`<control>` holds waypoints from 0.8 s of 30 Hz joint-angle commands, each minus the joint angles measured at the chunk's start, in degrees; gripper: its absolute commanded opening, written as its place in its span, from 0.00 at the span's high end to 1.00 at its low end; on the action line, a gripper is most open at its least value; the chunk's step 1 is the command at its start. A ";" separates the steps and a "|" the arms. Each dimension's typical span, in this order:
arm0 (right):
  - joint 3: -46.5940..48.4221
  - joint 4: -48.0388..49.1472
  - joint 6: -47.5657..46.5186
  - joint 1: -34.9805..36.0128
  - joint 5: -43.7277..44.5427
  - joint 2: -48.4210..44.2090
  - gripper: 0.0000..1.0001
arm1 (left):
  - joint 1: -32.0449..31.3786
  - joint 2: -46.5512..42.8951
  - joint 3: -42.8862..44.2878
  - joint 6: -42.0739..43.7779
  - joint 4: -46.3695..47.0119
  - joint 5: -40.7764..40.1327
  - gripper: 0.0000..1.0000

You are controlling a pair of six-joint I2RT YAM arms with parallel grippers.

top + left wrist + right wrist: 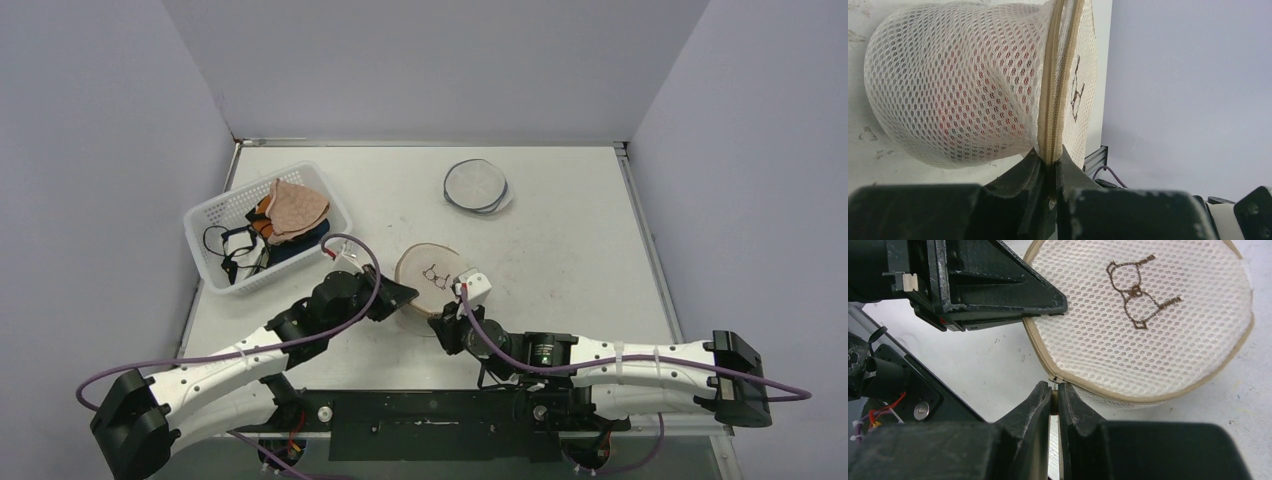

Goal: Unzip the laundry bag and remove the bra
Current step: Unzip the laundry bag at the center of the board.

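Observation:
The laundry bag [430,272] is a round white mesh pouch with a tan zipper band and a brown bra drawing on top [1135,290]. It lies mid-table between both arms. My left gripper [1050,161] is shut on the zipper band [1052,100] at the bag's left edge. In the right wrist view it shows as black fingers [1043,305] against the rim. My right gripper [1054,390] is shut on the small metal zipper pull [1053,380] at the near rim. The zipper looks closed. Of the bra, only a reddish tint [955,100] shows through the mesh.
A white slotted basket [203,222] holding several garments stands at the left. A second round mesh bag [477,185] lies at the back centre. The black rail [430,415] runs along the table's near edge.

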 commanded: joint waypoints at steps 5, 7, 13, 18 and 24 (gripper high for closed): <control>-2.02 -4.56 2.98 0.17 5.95 -5.34 0.95 | 4.51 -0.54 -1.30 0.86 5.28 3.43 1.00; -2.51 -5.24 3.38 0.11 6.53 -6.01 0.95 | 5.38 -0.18 -1.29 1.53 5.70 4.98 1.00; -3.72 -4.67 2.72 0.07 6.29 -7.20 0.95 | 12.62 3.27 2.26 9.60 3.69 15.65 1.00; -4.06 -2.99 2.09 0.12 5.42 -7.26 0.95 | 14.99 9.85 7.57 15.99 3.59 21.72 0.94; -2.43 -3.12 1.29 -0.16 4.87 -5.18 0.95 | 15.85 15.21 13.81 20.52 -0.99 26.59 0.48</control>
